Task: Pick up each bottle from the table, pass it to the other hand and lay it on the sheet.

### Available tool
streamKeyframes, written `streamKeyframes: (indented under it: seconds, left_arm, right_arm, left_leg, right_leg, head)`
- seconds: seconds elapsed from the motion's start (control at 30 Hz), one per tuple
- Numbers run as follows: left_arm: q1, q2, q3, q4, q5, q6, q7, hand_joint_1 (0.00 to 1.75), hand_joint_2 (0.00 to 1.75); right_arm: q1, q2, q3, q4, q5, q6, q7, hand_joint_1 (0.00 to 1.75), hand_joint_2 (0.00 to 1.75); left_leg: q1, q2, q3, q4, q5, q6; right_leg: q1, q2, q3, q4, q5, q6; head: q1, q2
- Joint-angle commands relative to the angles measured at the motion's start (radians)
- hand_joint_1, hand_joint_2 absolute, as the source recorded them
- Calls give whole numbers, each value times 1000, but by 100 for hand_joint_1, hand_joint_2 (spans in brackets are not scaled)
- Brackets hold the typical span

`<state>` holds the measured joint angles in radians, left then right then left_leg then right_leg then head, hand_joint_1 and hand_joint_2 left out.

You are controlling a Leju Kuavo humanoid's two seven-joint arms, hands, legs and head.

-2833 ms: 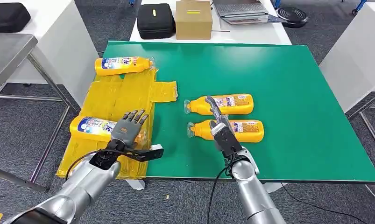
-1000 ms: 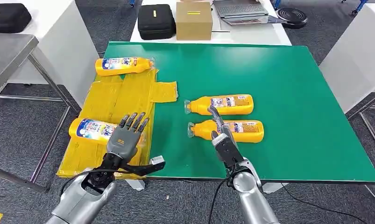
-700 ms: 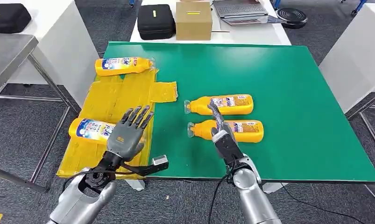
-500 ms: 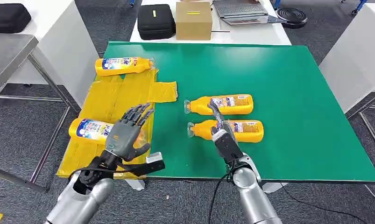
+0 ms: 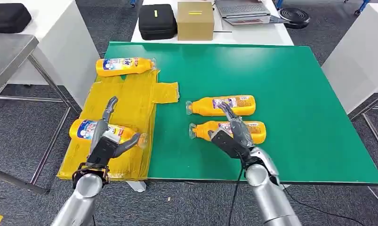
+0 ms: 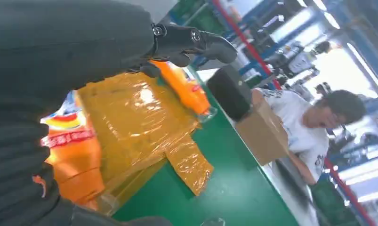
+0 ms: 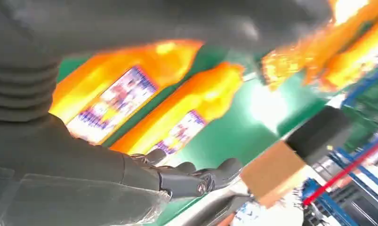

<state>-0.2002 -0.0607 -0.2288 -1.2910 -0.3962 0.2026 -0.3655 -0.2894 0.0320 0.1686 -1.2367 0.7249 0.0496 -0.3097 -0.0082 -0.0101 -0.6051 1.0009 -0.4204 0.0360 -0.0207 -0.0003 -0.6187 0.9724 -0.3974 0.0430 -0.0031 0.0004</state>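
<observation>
Two orange bottles lie side by side on the green table [image 5: 295, 94]: a far one [image 5: 203, 106] and a near one [image 5: 257, 132]. My right hand [image 5: 233, 133] spreads open over the near bottle's middle, holding nothing; in the right wrist view both bottles [image 7: 109, 101] [image 7: 189, 115] lie beyond its fingers [image 7: 196, 181]. On the yellow sheet [image 5: 125, 101] lie two more bottles, one at its far end [image 5: 123, 66] and one near me [image 5: 85, 129]. My left hand [image 5: 107, 141] stands open, edge-on, just above that near bottle [image 6: 71, 155].
A black case [image 5: 156, 21], a cardboard box [image 5: 195, 20] and a laptop [image 5: 243, 10] sit on the white table behind. A metal table [image 5: 8, 52] stands at the left. The sheet overhangs the table's left edge. A person [image 6: 314, 127] sits beyond the box.
My left hand has swung left and turned edge-on over the near sheet bottle. My right hand has rolled and spread over the near table bottle.
</observation>
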Motion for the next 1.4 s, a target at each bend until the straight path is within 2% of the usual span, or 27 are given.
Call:
streamKeyframes:
  seconds: [0.03,0.17,0.2,0.3,0.47,0.77,1.0,1.4]
  left_arm:
    - [-18,-61,59,151,79,12,-24,0,175]
    - [-20,-60,58,149,80,12,-24,0,175]
    - [-23,-53,43,154,89,6,-20,0,175]
    - [-38,-64,18,201,102,17,-12,0,175]
    - [-64,-61,11,238,83,67,-14,0,175]
    - [-90,-61,1,262,82,77,-7,0,175]
    - [-93,-55,-2,267,71,103,-6,0,175]
    - [-117,-54,-6,309,83,117,-21,0,175]
  right_arm:
    - [-110,-149,2,141,35,41,23,0,175]
    - [-109,-140,6,143,35,42,26,0,175]
    - [-117,-162,27,158,40,63,46,0,175]
    - [-179,-243,94,301,31,126,44,0,175]
    - [-244,-276,147,462,33,153,0,0,175]
    - [-243,-262,187,495,42,196,20,0,175]
    - [-316,-243,208,578,51,179,10,0,175]
    - [-358,-242,233,638,59,206,-6,0,175]
  left_leg:
    - [1,-1,3,0,0,-1]
    - [2,1,4,0,-2,-2]
    - [1,2,5,0,-2,-2]
    - [1,0,4,0,-1,-2]
    - [1,0,3,0,-1,-1]
    - [2,0,5,0,-2,-2]
    - [2,1,6,0,-2,-2]
    - [1,0,4,0,0,-1]
  right_leg:
    - [1,-1,3,-1,0,-1]
    - [2,1,5,-1,-1,-2]
    - [1,1,5,-1,-1,-2]
    - [1,-1,5,-1,-1,-1]
    - [2,-1,4,-1,0,-1]
    - [2,-1,5,-1,-1,-2]
    - [3,0,6,-1,-1,-2]
    - [1,0,5,-1,0,-1]
  head:
    - [0,0]
    - [0,0]
    - [0,0]
    - [0,0]
    - [0,0]
    - [0,0]
    - [0,0]
    - [0,0]
